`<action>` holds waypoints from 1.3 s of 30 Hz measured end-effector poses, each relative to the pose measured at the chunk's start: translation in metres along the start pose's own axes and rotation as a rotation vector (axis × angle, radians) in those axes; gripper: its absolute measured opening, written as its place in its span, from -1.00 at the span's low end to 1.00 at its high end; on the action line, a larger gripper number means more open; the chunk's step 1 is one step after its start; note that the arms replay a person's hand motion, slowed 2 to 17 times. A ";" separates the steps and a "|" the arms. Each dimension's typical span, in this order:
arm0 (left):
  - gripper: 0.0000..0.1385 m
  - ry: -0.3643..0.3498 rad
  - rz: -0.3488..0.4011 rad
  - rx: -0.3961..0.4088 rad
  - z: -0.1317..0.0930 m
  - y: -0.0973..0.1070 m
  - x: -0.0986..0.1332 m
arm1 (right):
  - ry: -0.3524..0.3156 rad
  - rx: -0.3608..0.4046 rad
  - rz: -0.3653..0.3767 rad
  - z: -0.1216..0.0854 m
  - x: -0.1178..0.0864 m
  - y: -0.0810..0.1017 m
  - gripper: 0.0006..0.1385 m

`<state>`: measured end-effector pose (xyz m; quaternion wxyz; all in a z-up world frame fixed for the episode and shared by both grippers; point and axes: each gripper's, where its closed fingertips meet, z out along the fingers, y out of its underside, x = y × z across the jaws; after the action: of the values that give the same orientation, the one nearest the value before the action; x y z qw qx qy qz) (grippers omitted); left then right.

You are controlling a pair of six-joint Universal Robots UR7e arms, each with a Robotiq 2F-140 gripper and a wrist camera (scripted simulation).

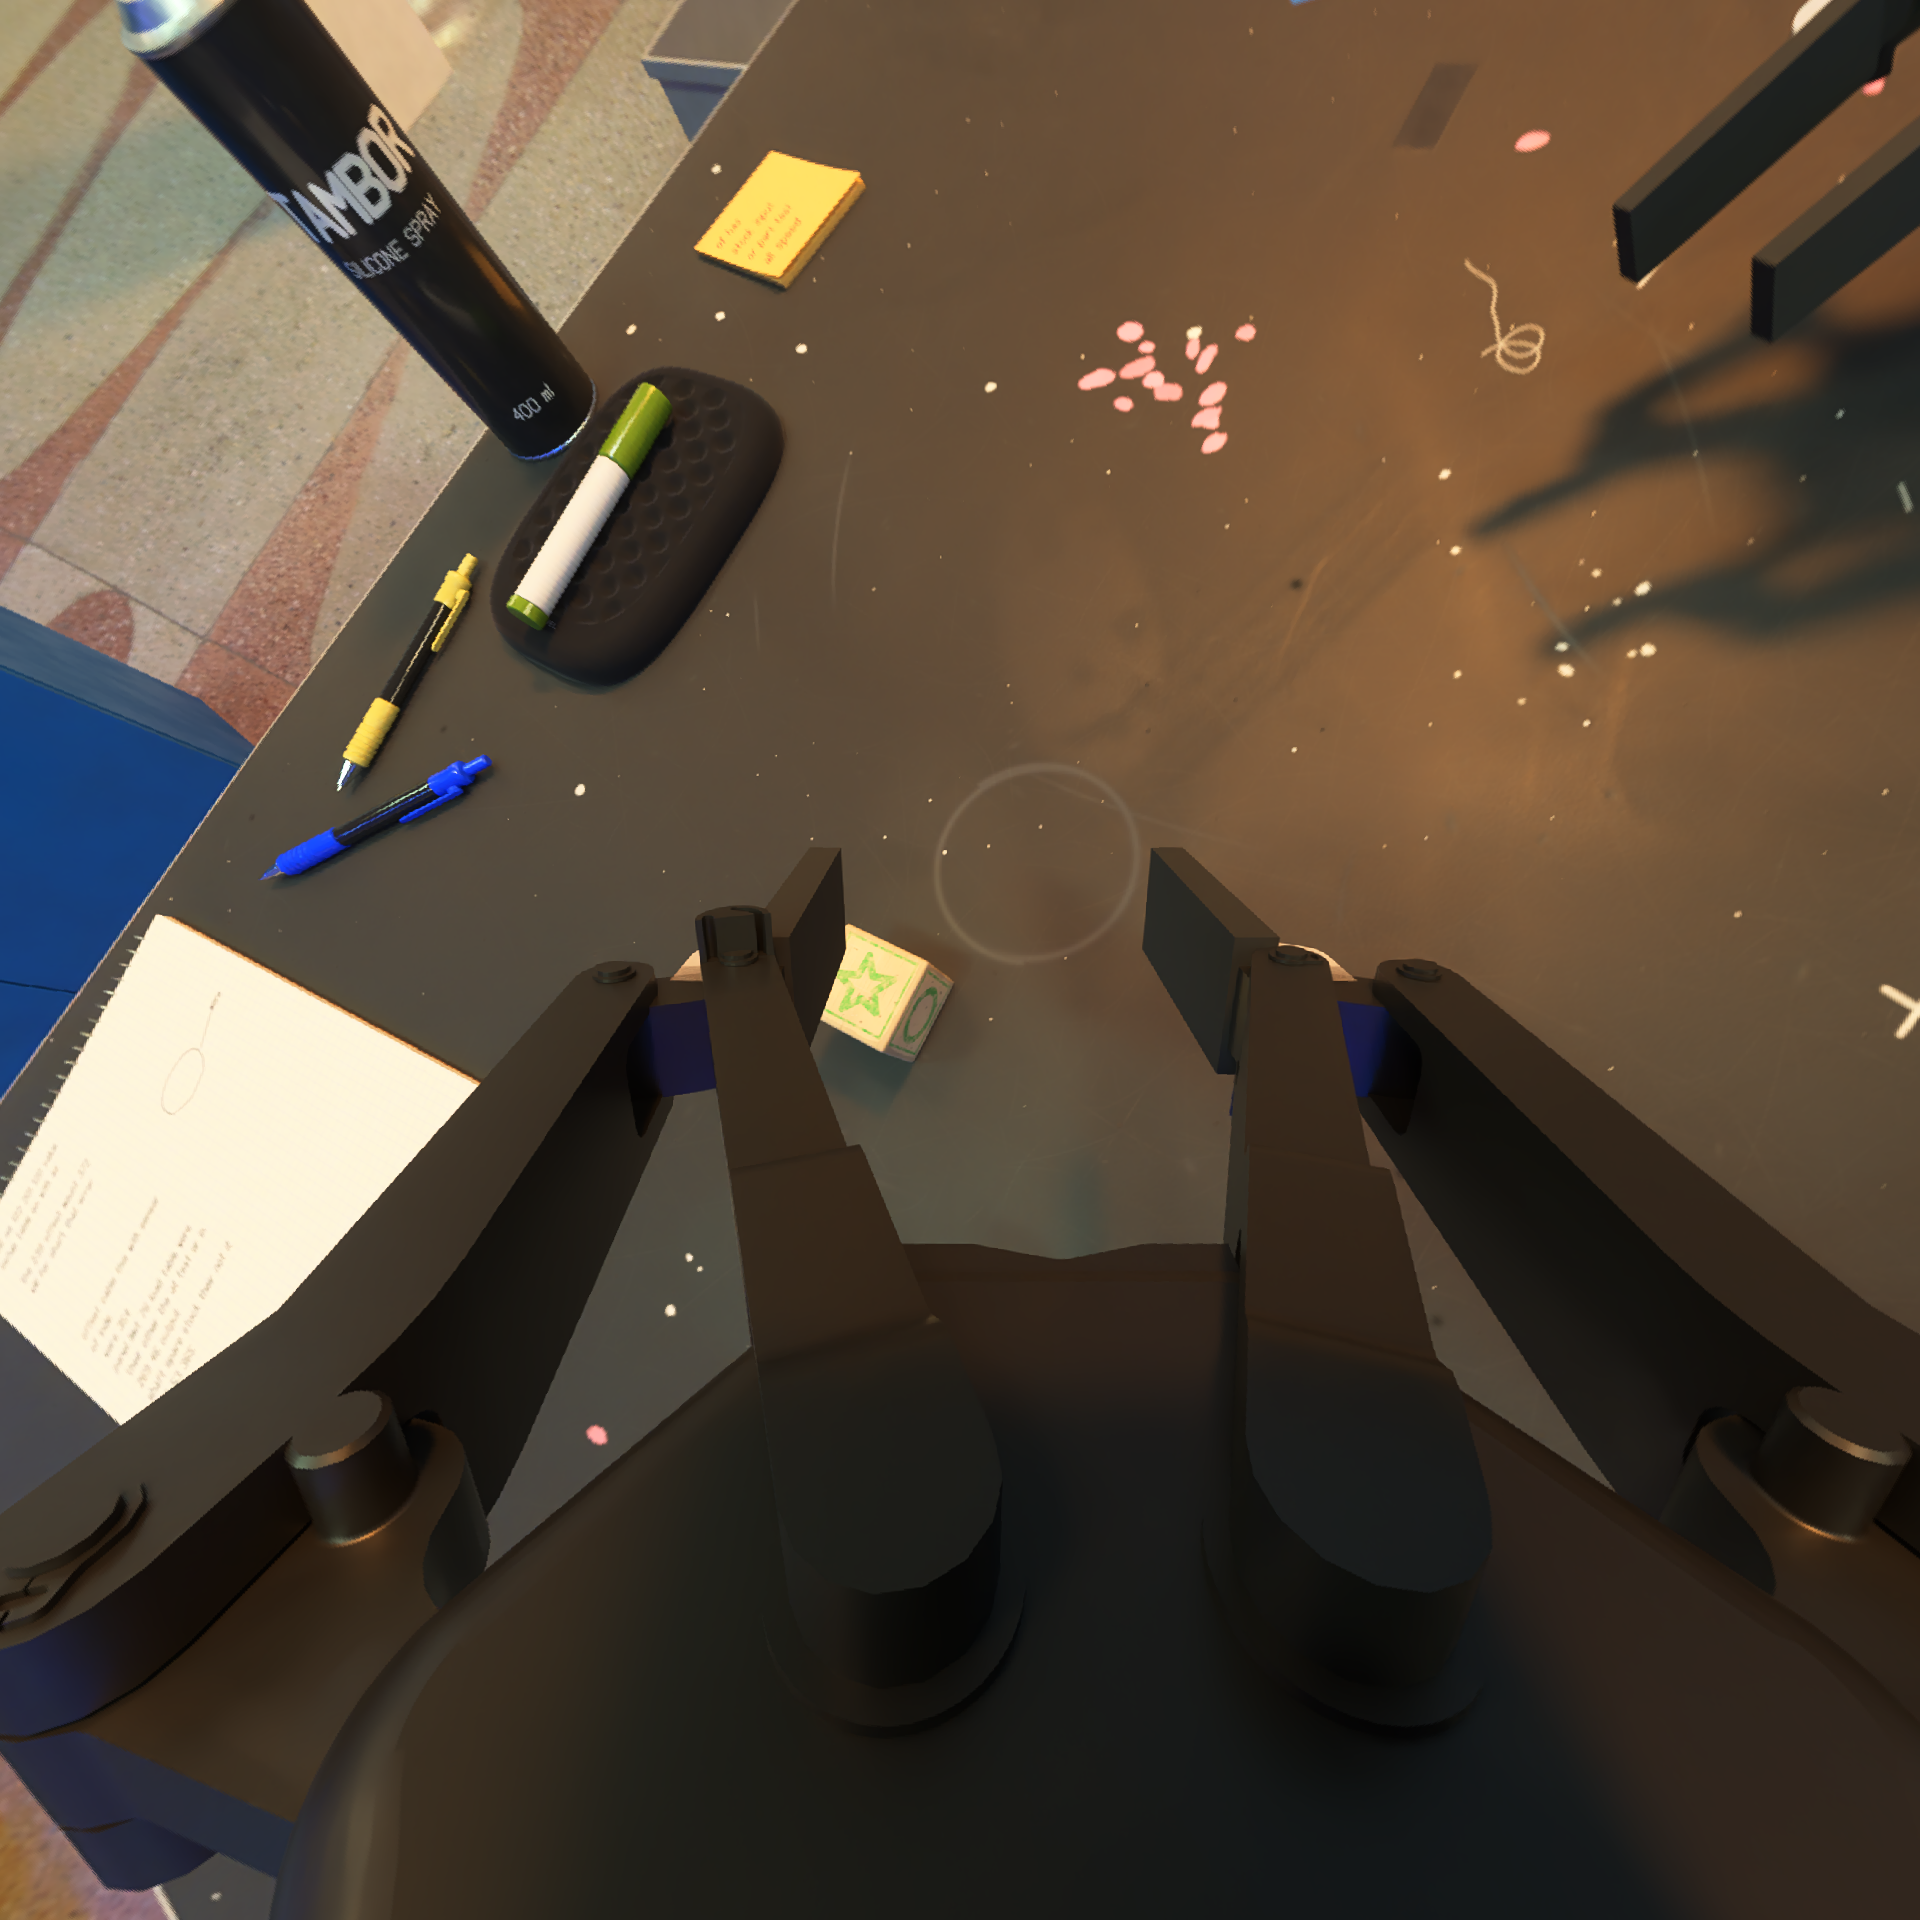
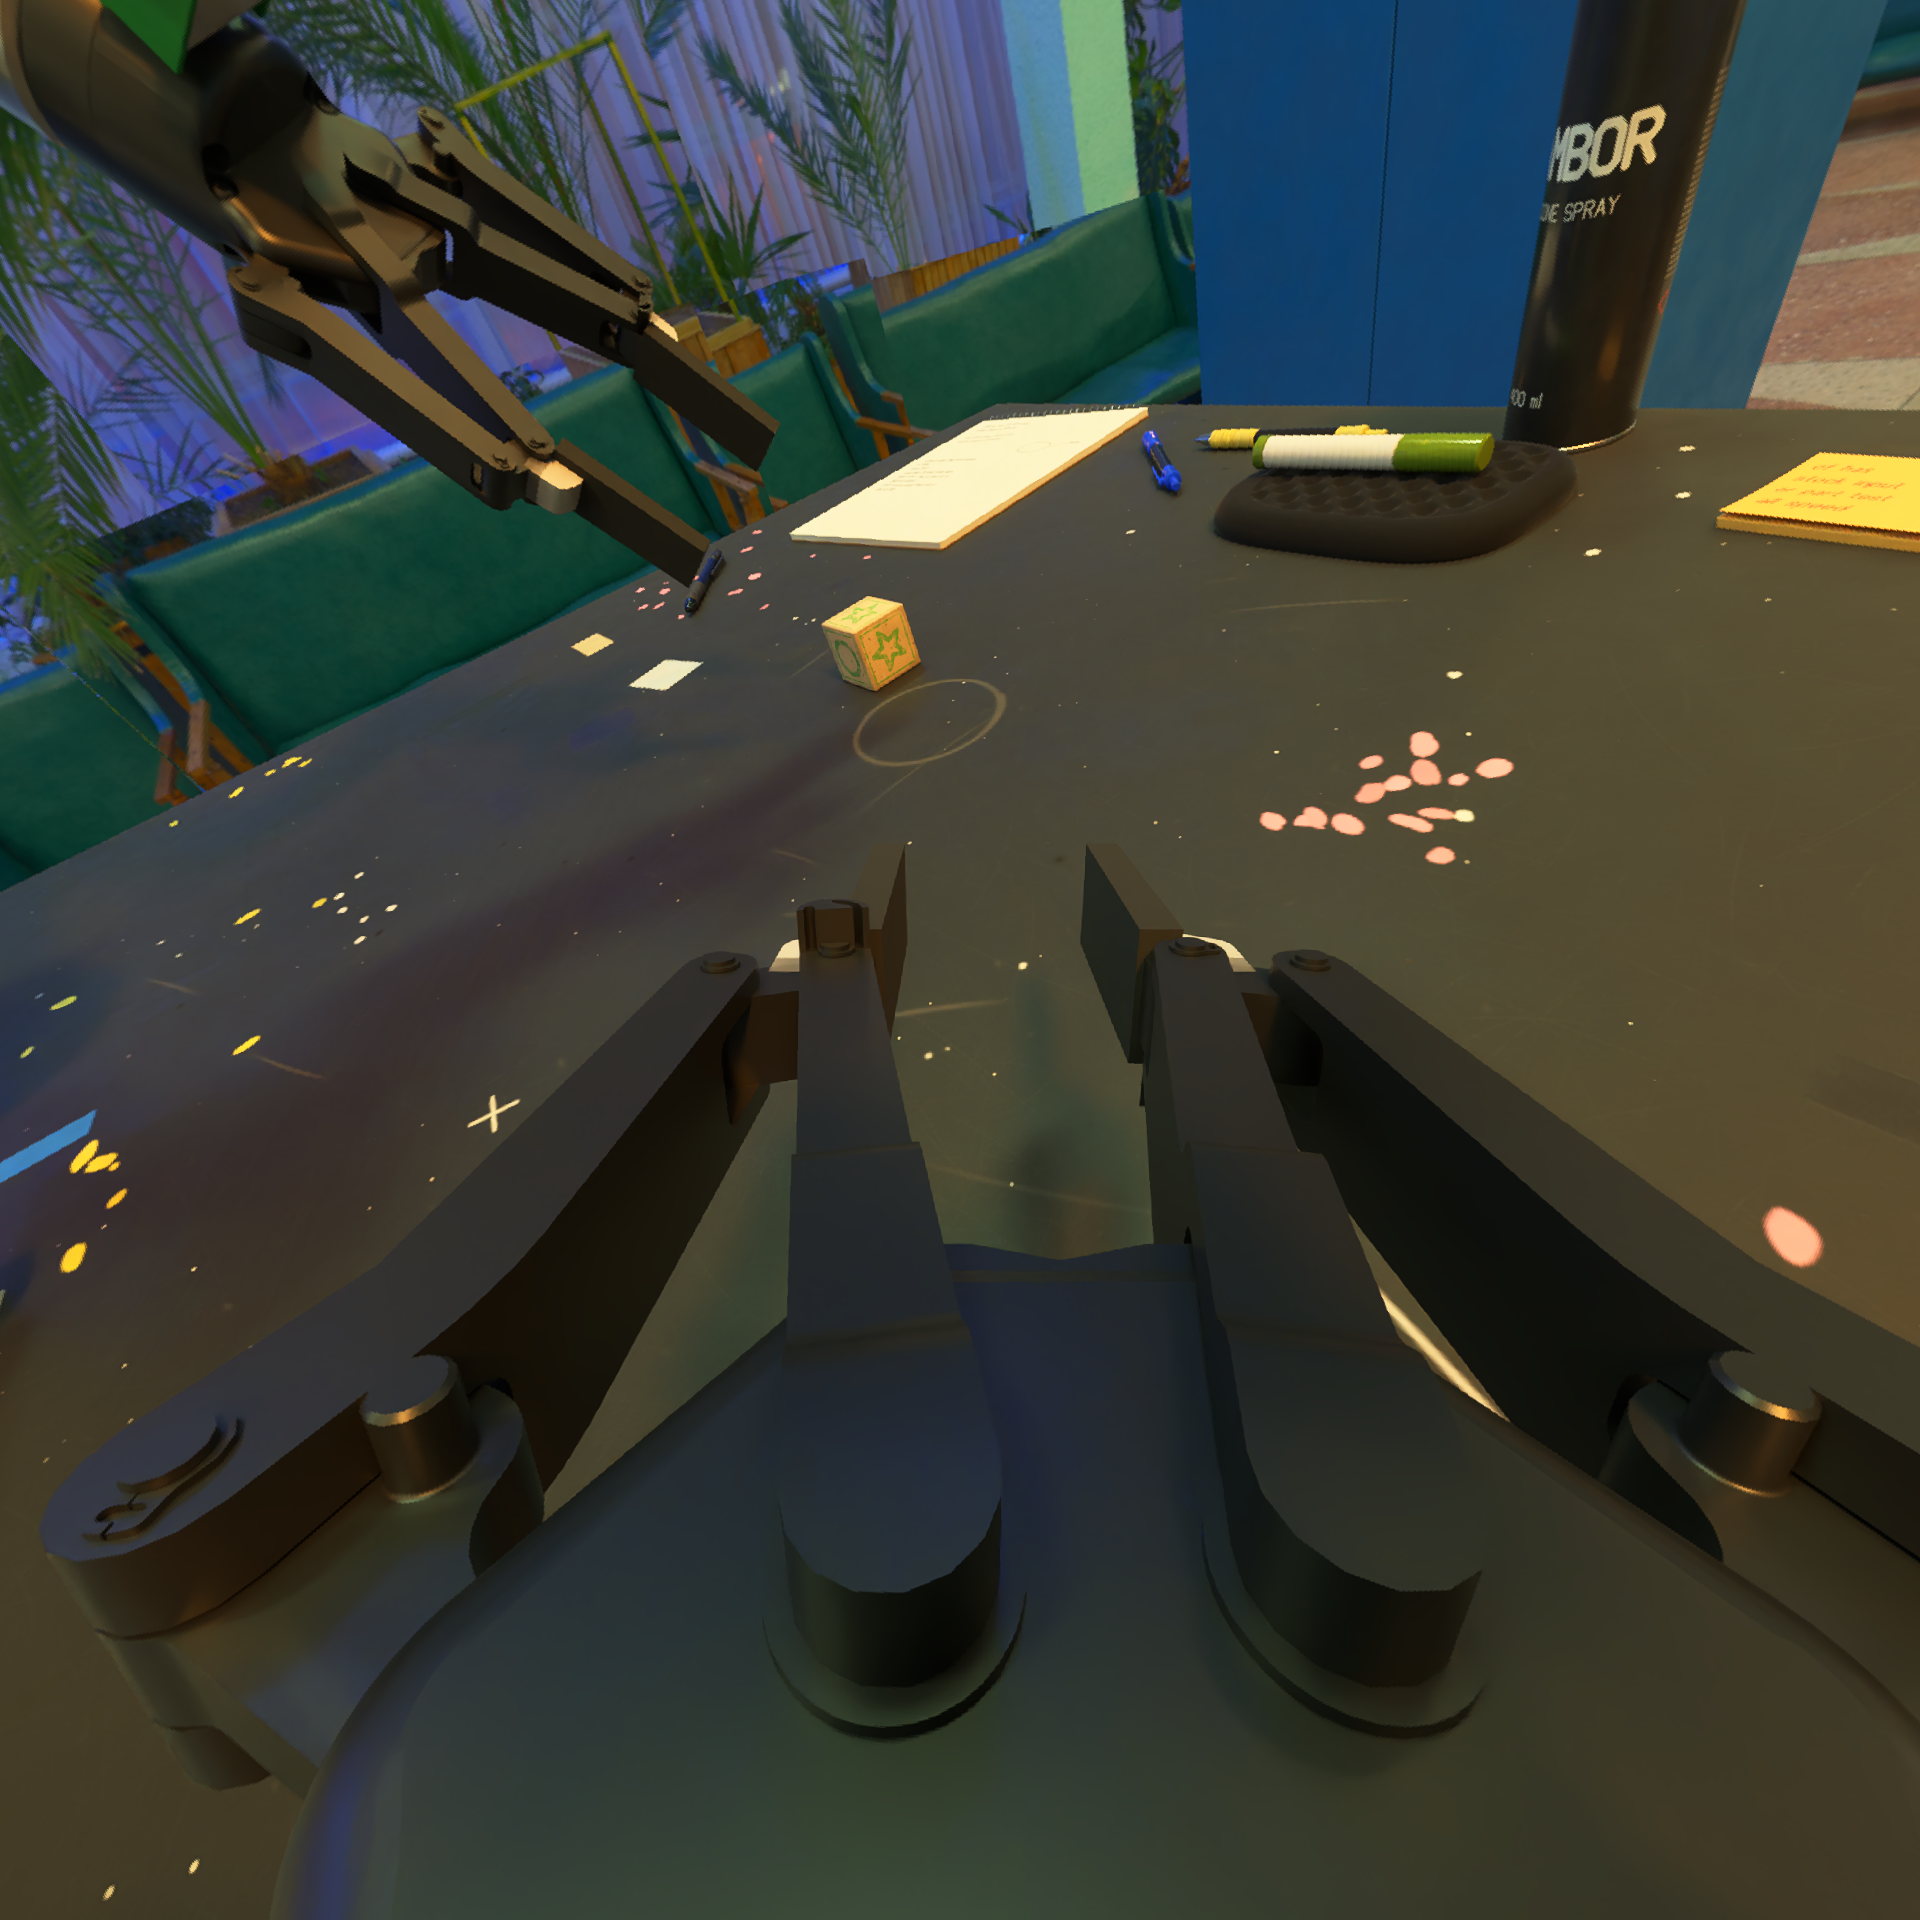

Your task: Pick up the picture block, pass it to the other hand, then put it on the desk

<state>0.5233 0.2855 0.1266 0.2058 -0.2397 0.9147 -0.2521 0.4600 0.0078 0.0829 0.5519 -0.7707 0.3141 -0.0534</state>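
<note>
The picture block (image 1: pixel 888 1000) is a small wooden cube with green star and ring pictures. It rests on the dark desk (image 1: pixel 1299 727), just below my left gripper's left finger. My left gripper (image 1: pixel 994 904) is open and empty, hovering above the desk beside the block. In the right wrist view the block (image 2: pixel 873 642) sits mid-desk beside a faint ring mark. My right gripper (image 2: pixel 994 902) is open and empty, well short of the block. The left gripper (image 2: pixel 727 494) shows there at upper left, open, above the desk's far edge.
A black spray can (image 1: pixel 353 218), a green marker (image 1: pixel 592 509) on a black pad (image 1: pixel 665 582), a yellow pen (image 1: pixel 410 670), a blue pen (image 1: pixel 379 816), a notepad (image 1: pixel 197 1143) and yellow sticky notes (image 1: pixel 779 218) line the desk's left side. Pink flecks (image 1: pixel 1164 379) lie mid-desk.
</note>
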 end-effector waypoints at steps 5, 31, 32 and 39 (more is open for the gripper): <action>0.12 0.023 0.061 -0.048 0.007 0.006 -0.008 | 0.003 -0.003 -0.002 0.000 0.001 0.001 -0.35; 0.17 0.140 0.278 -0.306 0.046 0.041 -0.035 | 0.016 -0.007 0.008 -0.001 0.006 0.003 -0.35; 0.17 0.143 0.284 -0.313 0.048 0.042 -0.036 | 0.016 -0.007 0.009 -0.001 0.006 0.003 -0.35; 0.19 0.165 0.319 -0.347 0.056 0.047 -0.040 | 0.018 -0.006 0.015 -0.001 0.007 0.004 -0.35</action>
<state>0.5672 0.3229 0.0666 0.1232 -0.1024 0.9843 -0.0741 0.4639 0.0024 0.0782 0.5471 -0.7694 0.3251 -0.0552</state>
